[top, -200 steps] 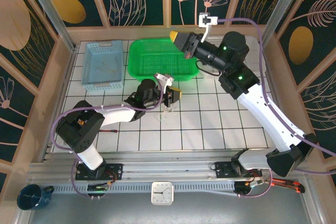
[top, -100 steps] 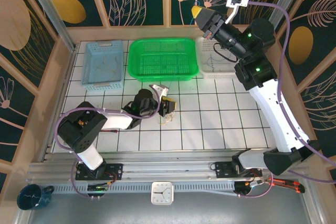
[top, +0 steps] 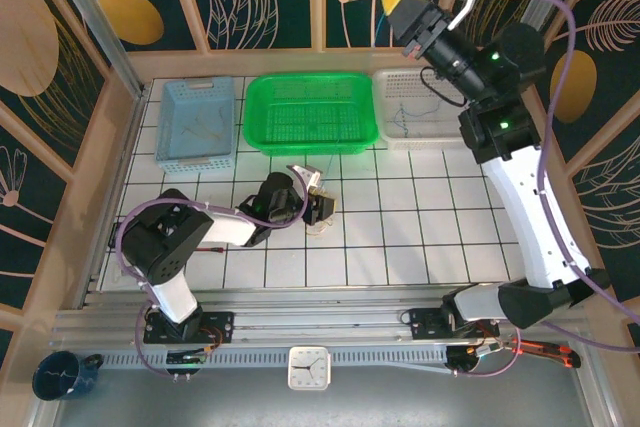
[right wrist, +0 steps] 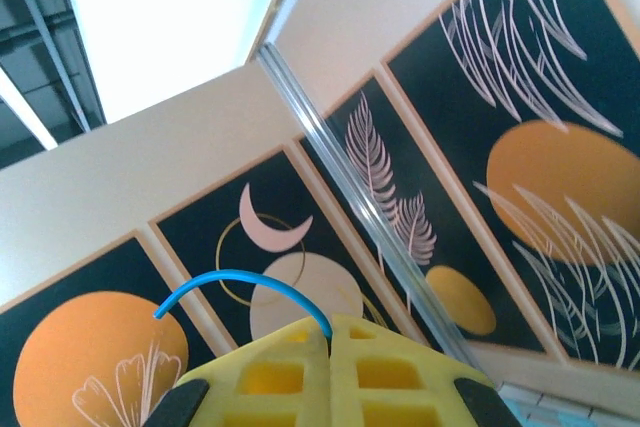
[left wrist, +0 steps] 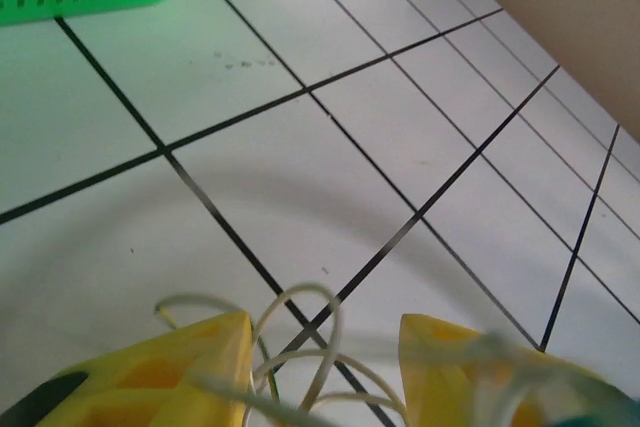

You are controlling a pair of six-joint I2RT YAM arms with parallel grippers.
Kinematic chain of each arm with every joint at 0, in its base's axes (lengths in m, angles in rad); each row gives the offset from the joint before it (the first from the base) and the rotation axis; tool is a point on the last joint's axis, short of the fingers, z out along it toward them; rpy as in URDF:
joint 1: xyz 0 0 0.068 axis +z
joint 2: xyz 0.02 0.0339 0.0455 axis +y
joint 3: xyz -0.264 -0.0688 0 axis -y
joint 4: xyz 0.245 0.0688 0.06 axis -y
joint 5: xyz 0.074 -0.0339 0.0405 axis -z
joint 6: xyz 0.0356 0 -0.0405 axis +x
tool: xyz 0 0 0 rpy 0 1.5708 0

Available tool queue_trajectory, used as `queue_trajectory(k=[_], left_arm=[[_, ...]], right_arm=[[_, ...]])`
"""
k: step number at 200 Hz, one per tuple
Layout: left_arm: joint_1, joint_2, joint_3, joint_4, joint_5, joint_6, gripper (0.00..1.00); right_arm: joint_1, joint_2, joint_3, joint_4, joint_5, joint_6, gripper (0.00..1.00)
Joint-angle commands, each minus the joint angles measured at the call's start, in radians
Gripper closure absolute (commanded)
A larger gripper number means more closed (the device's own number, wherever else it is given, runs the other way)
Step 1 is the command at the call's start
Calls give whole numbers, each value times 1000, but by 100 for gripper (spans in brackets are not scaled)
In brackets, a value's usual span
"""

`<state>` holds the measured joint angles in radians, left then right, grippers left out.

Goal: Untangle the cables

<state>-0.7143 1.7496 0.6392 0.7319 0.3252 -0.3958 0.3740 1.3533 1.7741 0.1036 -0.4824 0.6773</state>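
The left arm lies low over the white tiled counter (top: pixel 420 237), its left fingers (left wrist: pixel 170 382) a little above the tiles, just in front of the green basket (top: pixel 310 78); in the left wrist view the two yellow fingers stand partly apart, with a clear gap between them, gripping nothing; the pale cables (left wrist: pixel 330 312) lie in loose loops on the tile within that gap, curling out ahead of the fingertips across a black grout line; one blurred pale strand crosses close in front of the right-hand finger.

The right arm is raised high at the far right, its right fingers (right wrist: pixel 270 377) pointing up and toward the patterned back wall, above the white basket (top: pixel 384 112); in the right wrist view the two yellow fingers are pressed together with no gap, pinching the blue cable (right wrist: pixel 240 279); that cable comes out at the seam between the fingertips, arches up and to the left, and ends free in the air.

A thin blue line shows inside the white basket, though whether it joins the pinched cable I cannot tell; the blue basket (top: pixel 195 84) sits at the far left, beside the green one.
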Motion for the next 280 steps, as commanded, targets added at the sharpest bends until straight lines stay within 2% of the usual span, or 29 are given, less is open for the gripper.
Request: queue_trajectory(k=[1, 31, 79, 108, 131, 147, 159, 176, 214, 235, 261, 280], left_arm=[[-2, 22, -25, 30, 3, 2, 57], [-1, 22, -45, 41, -2, -3, 57], [-2, 23, -53, 43, -8, 1, 69], [-1, 29, -58, 43, -6, 3, 86], [-1, 31, -66, 49, -10, 4, 91], [-2, 32, -67, 52, -11, 2, 94], [-1, 33, -68, 55, -11, 0, 97], [-1, 31, -72, 61, -12, -4, 98], [-1, 19, -70, 51, -11, -3, 88], [-1, 3, -66, 43, -5, -8, 75], [-1, -23, -62, 40, 3, -21, 53], [-2, -43, -59, 36, 9, -31, 41]], right_arm=[[-42, 2, 100, 46, -21, 33, 100], [-88, 19, 155, 82, -33, 83, 100], [-112, 12, 84, 133, -59, 131, 100], [-226, 23, 162, 138, -86, 182, 100], [-347, 51, 255, 133, -117, 243, 100], [-410, 50, 261, 164, -128, 288, 100], [-445, 40, 244, 193, -130, 319, 100], [-457, 33, 193, 255, -138, 370, 100], [-456, -11, 26, 346, -177, 413, 100], [-456, -51, -64, 355, -187, 395, 100], [-455, -95, -160, 351, -196, 370, 100], [-453, -122, -213, 352, -197, 360, 100]])
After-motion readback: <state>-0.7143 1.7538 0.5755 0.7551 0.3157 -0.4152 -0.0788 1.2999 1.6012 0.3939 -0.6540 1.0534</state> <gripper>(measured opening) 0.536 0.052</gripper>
